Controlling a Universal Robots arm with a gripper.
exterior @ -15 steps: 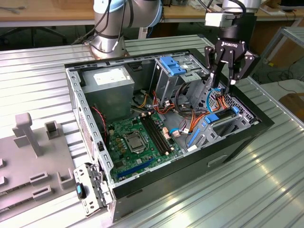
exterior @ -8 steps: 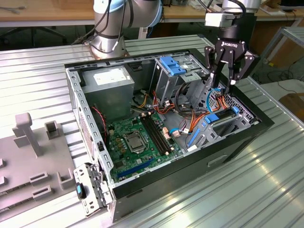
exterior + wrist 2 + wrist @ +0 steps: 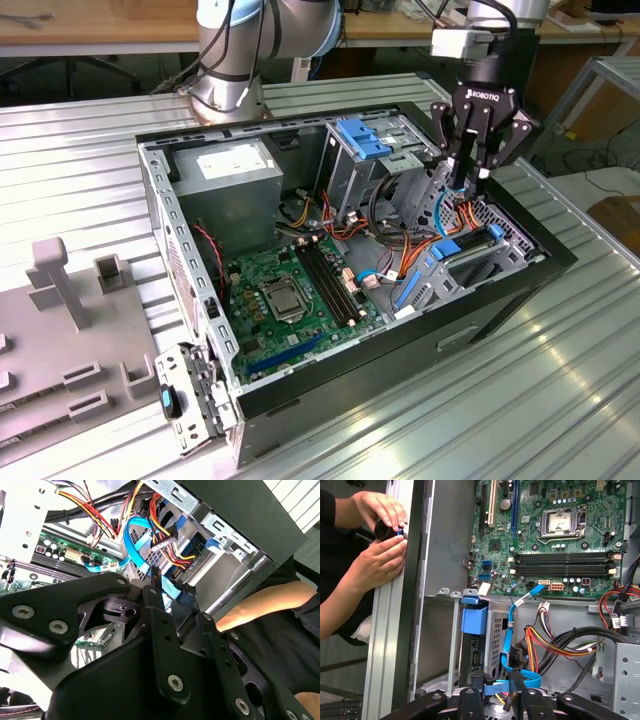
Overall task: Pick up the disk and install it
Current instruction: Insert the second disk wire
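The disk [image 3: 468, 252] lies low in the bay at the end of the open computer case [image 3: 520, 290] toward the exterior view's right. It is a dark slab with blue carrier plastic at both ends. In the first wrist view the disk [image 3: 475, 652] shows edge-on below its blue tab [image 3: 474, 620]. My gripper [image 3: 467, 185] hangs at a tilt just above it, among blue and orange cables. In both wrist views the gripper [image 3: 496, 682] [image 3: 170, 582] has a blue flat cable [image 3: 512, 640] running right by it.
A grey power-supply box [image 3: 235, 175] and a blue-tabbed drive cage [image 3: 365, 140] stand at the back of the case, the green motherboard [image 3: 290, 290] in the middle. A person's hands [image 3: 375, 540] work at the case's outer edge. Grey fixtures [image 3: 60, 290] stand on the table at the exterior view's left.
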